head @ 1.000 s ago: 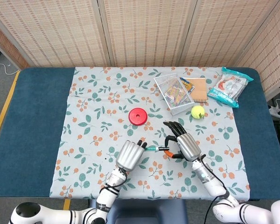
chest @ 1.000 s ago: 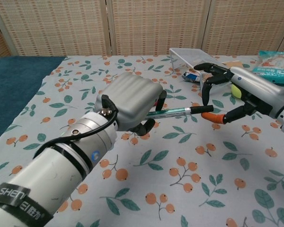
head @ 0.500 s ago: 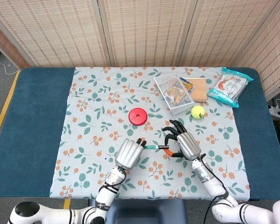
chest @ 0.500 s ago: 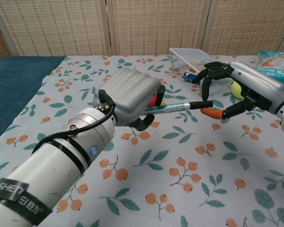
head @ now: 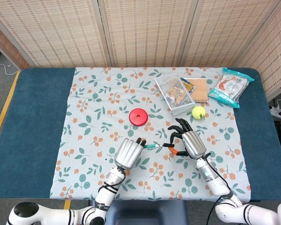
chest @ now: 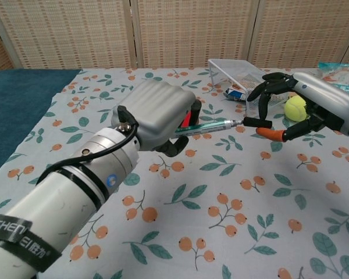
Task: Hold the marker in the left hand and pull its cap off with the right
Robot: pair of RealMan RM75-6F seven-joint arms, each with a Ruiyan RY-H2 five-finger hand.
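The marker (chest: 208, 127) is gripped by the left robot hand (chest: 158, 116); its black cap (chest: 257, 122), just separated, is pinched by the right robot hand (chest: 296, 104).

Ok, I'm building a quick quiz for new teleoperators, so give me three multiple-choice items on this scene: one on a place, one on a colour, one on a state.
1. Where is the tennis ball?
A. inside the wire basket
B. on the cloth beside the wire basket
C. on top of the round disc

2. What colour is the round disc?
A. red
B. yellow
C. blue

3. How is the marker placed?
A. lying flat on the cloth
B. gripped above the table by the left robot hand
C. standing in the wire basket

Answers:
1. B, the ball sits on the cloth just outside the basket's near corner.
2. A, the disc is plainly red.
3. B, the left robot hand's fingers wrap the barrel, clear of the cloth.
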